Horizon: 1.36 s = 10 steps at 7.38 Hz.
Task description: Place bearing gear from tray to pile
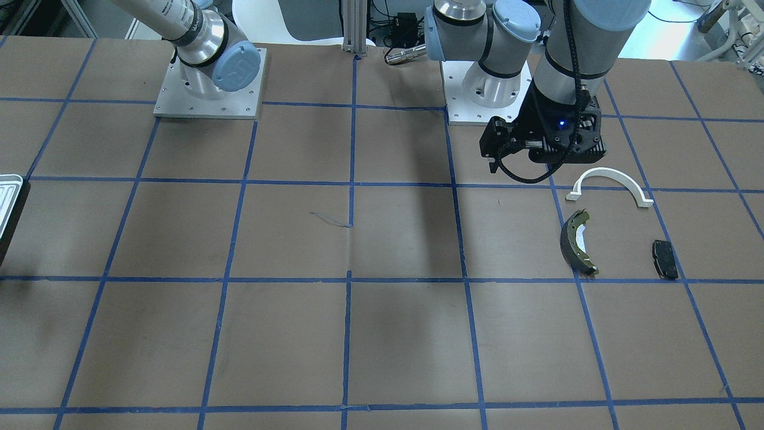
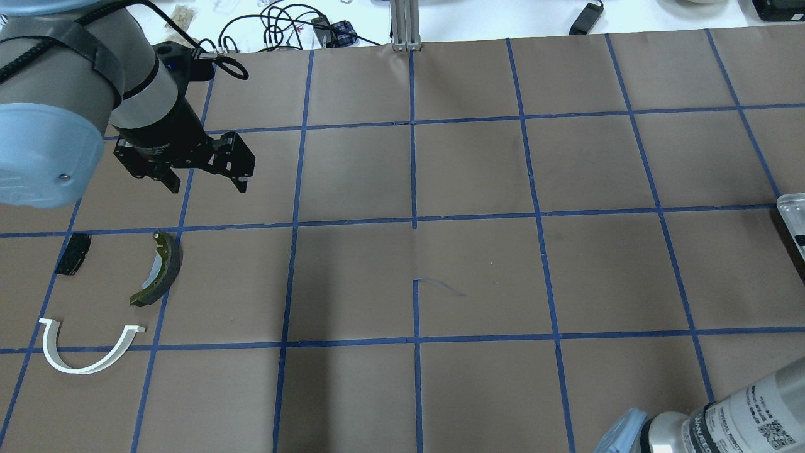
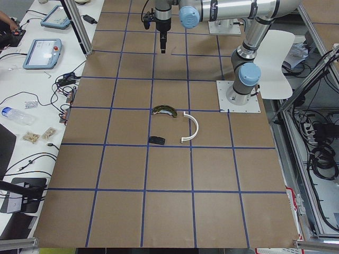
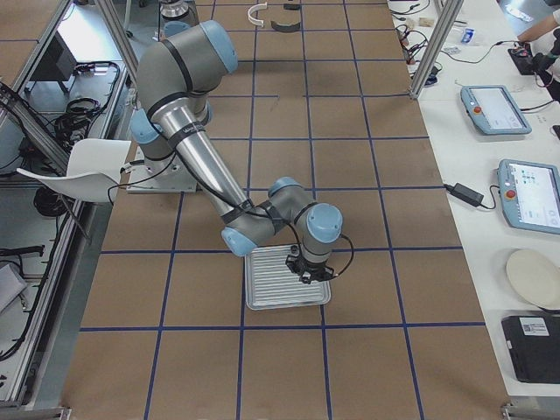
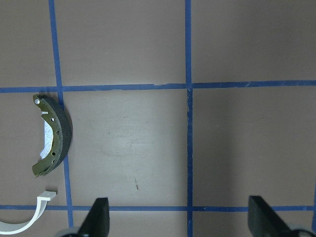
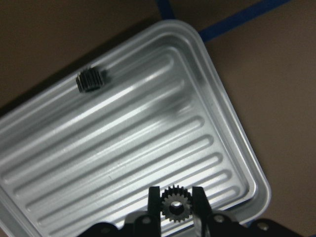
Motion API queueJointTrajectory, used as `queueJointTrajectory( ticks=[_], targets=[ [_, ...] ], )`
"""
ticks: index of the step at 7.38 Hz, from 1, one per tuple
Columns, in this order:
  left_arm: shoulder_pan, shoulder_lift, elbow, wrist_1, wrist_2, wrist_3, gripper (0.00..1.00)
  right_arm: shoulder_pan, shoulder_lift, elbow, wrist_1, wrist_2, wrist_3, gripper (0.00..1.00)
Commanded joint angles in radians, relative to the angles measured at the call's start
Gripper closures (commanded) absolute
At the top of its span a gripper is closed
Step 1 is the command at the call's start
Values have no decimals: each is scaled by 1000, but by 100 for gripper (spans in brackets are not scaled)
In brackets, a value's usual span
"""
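Observation:
My right gripper (image 6: 174, 205) is shut on a small dark bearing gear (image 6: 174, 202) over the ribbed silvery tray (image 6: 123, 148). A second dark gear (image 6: 90, 79) lies on the tray's far side. The exterior right view shows this gripper (image 4: 308, 267) above the tray (image 4: 262, 293). The pile holds a white half-ring bracket (image 2: 88, 352), an olive-and-black brake shoe (image 2: 160, 270) and a small black pad (image 2: 72, 253). My left gripper (image 2: 207, 182) is open and empty, hovering just beyond the brake shoe (image 5: 52, 136).
The brown table carries a blue tape grid. The tray sits well in from the table's edges (image 2: 793, 211), far from the pile. Both arm bases (image 1: 209, 89) stand at the table's robot side. Cables and tablets lie off the table.

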Motion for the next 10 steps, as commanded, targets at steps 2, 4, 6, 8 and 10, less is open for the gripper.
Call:
queueJointTrajectory(
  ticks=[2, 4, 6, 8, 10],
  targets=[
    [2, 1, 1, -1, 1, 0, 0, 272, -120, 111, 11, 53, 534, 100],
    [0, -2, 1, 1, 1, 0, 0, 490, -128, 118, 9, 65, 890, 100],
    [2, 3, -5, -1, 1, 2, 0, 724, -131, 119, 8, 78, 1288, 100],
    [3, 3, -3, -1, 1, 9, 0, 962, -111, 125, -6, 142, 1761, 100],
    [3, 1, 0, -1, 1, 11, 0, 1163, -79, 125, -44, 156, 1991, 100]
  ],
)
